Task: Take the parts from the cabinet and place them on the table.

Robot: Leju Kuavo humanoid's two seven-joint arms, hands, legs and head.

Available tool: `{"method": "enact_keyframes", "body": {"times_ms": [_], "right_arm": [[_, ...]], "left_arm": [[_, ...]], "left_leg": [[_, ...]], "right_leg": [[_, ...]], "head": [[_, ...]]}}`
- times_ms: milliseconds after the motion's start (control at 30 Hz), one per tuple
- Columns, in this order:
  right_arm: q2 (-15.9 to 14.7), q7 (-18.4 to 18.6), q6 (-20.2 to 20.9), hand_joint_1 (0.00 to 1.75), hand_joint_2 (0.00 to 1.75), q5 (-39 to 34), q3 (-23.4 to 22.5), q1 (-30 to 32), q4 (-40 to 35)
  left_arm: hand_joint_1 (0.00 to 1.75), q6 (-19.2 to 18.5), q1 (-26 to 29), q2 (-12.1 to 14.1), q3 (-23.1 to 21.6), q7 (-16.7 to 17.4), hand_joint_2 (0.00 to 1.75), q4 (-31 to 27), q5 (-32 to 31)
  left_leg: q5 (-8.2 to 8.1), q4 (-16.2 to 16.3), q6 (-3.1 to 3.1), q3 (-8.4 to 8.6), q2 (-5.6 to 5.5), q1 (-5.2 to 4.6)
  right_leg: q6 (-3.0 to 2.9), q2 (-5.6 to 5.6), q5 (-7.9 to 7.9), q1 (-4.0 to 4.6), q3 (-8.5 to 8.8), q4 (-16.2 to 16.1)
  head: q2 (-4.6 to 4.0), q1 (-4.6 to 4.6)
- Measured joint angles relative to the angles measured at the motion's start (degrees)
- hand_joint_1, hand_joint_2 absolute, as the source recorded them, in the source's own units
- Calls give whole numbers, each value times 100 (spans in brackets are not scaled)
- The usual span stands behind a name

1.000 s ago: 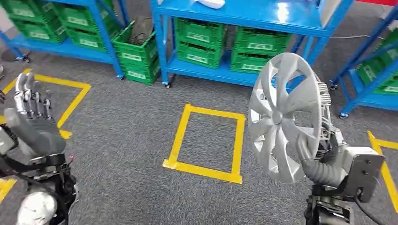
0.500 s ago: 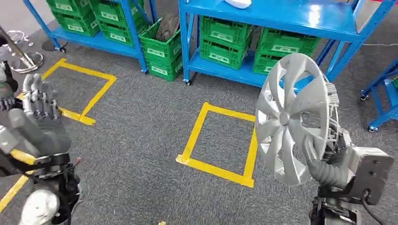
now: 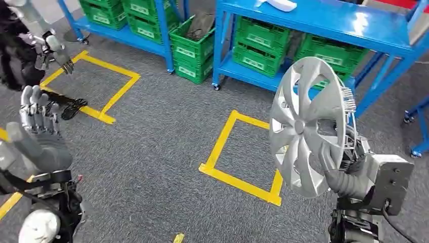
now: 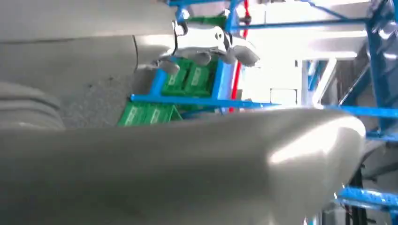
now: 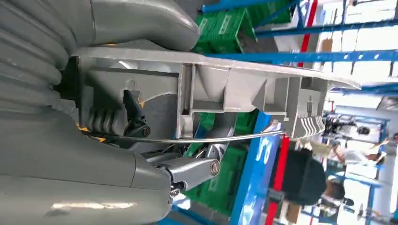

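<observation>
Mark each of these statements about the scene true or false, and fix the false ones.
1. The right robot hand grips a silver plastic wheel cover. True.
2. The left robot hand holds a green crate. False: it holds nothing, fingers apart.
3. The silver wheel cover lies flat on the grey carpet. False: it is held upright in the air.
4. Green plastic crates sit on the blue metal rack's lower shelf. True.
5. A yellow tape rectangle marks the floor. True.
</observation>
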Motion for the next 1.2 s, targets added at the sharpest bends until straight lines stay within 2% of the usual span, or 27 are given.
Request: {"method": "enact_keyframes", "body": {"times_ms": [67,100,133,200,233,267,300,400,433,467,500,533,567,600,633,667,733,767,800,933,967,1000,1033,1100,1133,1167,1200], "right_arm": [[2,-37,0,175,175,-48,7,0,11],[2,-59,0,175,175,-79,9,0,31],[2,-68,2,175,175,-87,11,0,46],[2,-87,2,175,175,-96,11,-1,66],[2,-103,-7,175,175,-89,11,-9,66],[2,-116,-31,175,175,-59,11,-36,66],[6,-126,-57,175,175,-26,9,-53,68],[4,-142,-114,175,175,44,-4,-99,68],[4,-138,-125,175,175,72,-9,-97,68],[4,-127,-129,175,175,83,-11,-92,70],[4,-127,-166,175,175,111,-20,-78,68],[4,-124,-175,175,175,124,-33,-69,68],[2,-122,-186,175,175,129,-42,-51,68],[2,-116,-195,175,175,129,-50,-28,70],[2,-114,-201,175,175,131,-55,-8,70],[4,-103,-203,175,175,140,-55,6,70],[4,-81,-210,175,175,164,-55,12,70],[4,-81,-214,175,175,175,-61,12,68],[2,-79,-216,175,175,181,-81,18,66],[4,-68,-210,175,175,179,-111,20,68],[4,-65,-210,175,175,179,-118,17,68],[2,-68,-210,175,175,179,-125,16,66],[0,-68,-210,175,175,179,-140,18,66],[0,-63,-212,175,175,173,-146,33,68],[0,-63,-210,175,175,171,-146,49,68],[0,-63,-210,175,175,166,-146,54,68],[0,-63,-210,175,175,162,-148,52,68]], "left_arm": [[0,-100,1,-4,-7,-63,0,0,133],[0,-109,2,-7,-9,-79,0,0,122],[0,-109,2,-7,-7,-79,0,0,98],[0,-100,2,-7,-9,-65,0,-4,28],[0,-85,1,-7,-7,-55,0,-15,-49],[0,-67,2,-7,-4,-52,0,-26,-132],[0,-61,-28,-4,-2,-48,0,-42,-217],[0,-39,-18,9,4,-2,0,-88,-429],[0,-19,-11,22,18,40,0,-116,-503],[0,16,7,24,44,53,0,-136,-551],[0,46,-2,46,81,68,0,-146,-595],[0,72,6,46,103,72,0,-149,-610],[0,79,20,46,107,81,0,-149,-623],[0,83,31,46,111,85,0,-149,-634],[0,92,40,46,120,90,0,-149,-639],[0,105,46,46,129,114,0,-149,-663],[0,125,33,46,136,276,0,-149,-840],[0,127,13,46,136,335,0,-146,-930],[0,125,-15,44,131,376,0,-144,-958],[0,184,-14,44,133,334,0,-129,-936],[0,182,-18,39,133,323,0,-129,-927],[0,182,-32,37,133,324,0,-127,-903],[0,179,-30,33,131,324,0,-127,-885],[0,173,-29,33,125,324,0,-118,-877],[0,173,-26,31,125,324,0,-109,-875],[0,173,-25,31,125,321,0,-107,-875],[0,175,-26,28,125,306,0,-105,-879]], "left_leg": [[14,8,20,-35,-104,-19],[24,16,34,-51,-170,-30],[25,32,34,-65,-242,-36],[24,61,33,-68,-366,-41],[24,71,32,-67,-427,-40],[32,69,17,-90,-465,-28],[63,99,-33,-158,-532,-41],[148,47,-160,-250,-670,25],[118,76,-176,-271,-664,20],[23,189,-199,-369,-360,-33],[-198,553,-216,-513,-119,-32],[-386,987,-231,-711,-7,-25],[-539,1407,-243,-909,39,-18],[-615,1718,-257,-1056,57,-14],[-573,1756,-259,-1069,66,-13],[-405,1520,-255,-934,79,-13],[28,487,-232,-339,224,-17],[15,88,-216,-129,486,-41],[-1,12,-153,-37,486,-83],[93,-10,-12,-104,208,-74],[110,-13,12,-110,160,-55],[126,-12,38,-119,103,-53],[136,-11,53,-132,40,-55],[153,3,76,-171,-106,-74],[159,13,77,-181,-186,-79],[163,28,78,-188,-264,-84],[164,42,76,-190,-347,-86]], "right_leg": [[7,54,-298,0,-381,843],[-2,62,-314,0,-487,1064],[-16,66,-245,1,-475,1027],[-70,118,227,6,-111,278],[-105,220,466,6,122,-220],[-149,436,421,-7,233,-469],[-163,499,448,3,313,-551],[-203,373,428,42,314,-644],[-248,276,482,-45,365,-781],[-269,226,500,-19,395,-815],[-304,159,504,-10,403,-822],[-304,99,504,-2,396,-814],[-309,35,501,7,386,-807],[-309,-41,499,11,381,-803],[-308,-110,498,11,379,-796],[-304,-178,496,11,379,-794],[-276,-301,478,11,392,-780],[-250,-348,465,30,400,-758],[-198,-386,439,71,371,-722],[-72,-579,445,56,366,-716],[-25,-309,317,30,267,-589],[-19,-76,103,14,149,-269],[-19,23,-108,15,-31,168],[-25,78,-380,19,-401,984],[-46,81,-327,20,-431,1044],[-67,87,-164,21,-343,851],[-100,114,83,23,-144,435]], "head": [[0,61],[0,83],[0,98],[0,124],[0,146],[0,164],[0,138],[0,170],[0,175],[0,146],[0,56],[0,31],[0,15],[0,-7],[0,-20],[0,-31],[0,-81],[0,-103],[0,-127],[0,-84],[0,-49],[0,-11],[0,35],[0,83],[0,94],[0,107],[0,124]]}}
